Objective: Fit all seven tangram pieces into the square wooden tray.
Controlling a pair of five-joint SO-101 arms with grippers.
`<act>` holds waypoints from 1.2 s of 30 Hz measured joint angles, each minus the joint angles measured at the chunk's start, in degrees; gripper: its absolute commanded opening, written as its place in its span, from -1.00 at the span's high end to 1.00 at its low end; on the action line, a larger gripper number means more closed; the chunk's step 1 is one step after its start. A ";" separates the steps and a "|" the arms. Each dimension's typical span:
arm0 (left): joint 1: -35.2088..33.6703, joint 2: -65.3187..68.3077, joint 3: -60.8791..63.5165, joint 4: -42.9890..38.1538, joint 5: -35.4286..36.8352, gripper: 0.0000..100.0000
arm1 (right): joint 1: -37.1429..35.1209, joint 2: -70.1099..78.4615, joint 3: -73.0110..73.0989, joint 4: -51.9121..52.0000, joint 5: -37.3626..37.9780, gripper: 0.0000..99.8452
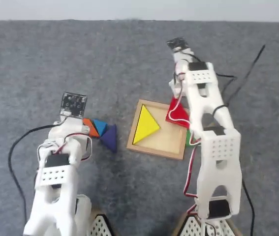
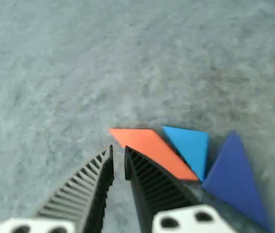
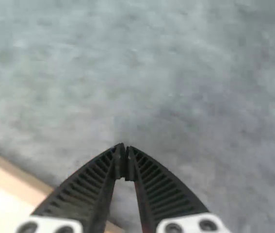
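The square wooden tray [image 1: 171, 142] holds a large yellow triangle [image 1: 144, 125]. A red triangle [image 1: 177, 114] rests over the tray's far right corner, partly under the right arm. A green piece [image 1: 188, 139] peeks out at the tray's right edge. Left of the tray lie an orange parallelogram [image 2: 152, 150], a light blue triangle [image 2: 190, 145] and a dark blue triangle [image 2: 234, 179], touching in a row. My left gripper [image 2: 118, 149] is shut and empty, its tips at the orange piece's corner. My right gripper [image 3: 122, 145] is shut and empty over carpet just past the tray's edge [image 3: 1, 194].
Grey carpet covers the table. The right arm [image 1: 213, 142] stretches over the tray's right side. Black cables trail by both arm bases [image 1: 16, 147]. Open carpet lies beyond and left of the tray.
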 measured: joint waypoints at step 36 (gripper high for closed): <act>-0.62 -0.18 0.44 -0.97 -0.18 0.92 | 5.71 -10.81 -10.81 34.99 34.64 0.98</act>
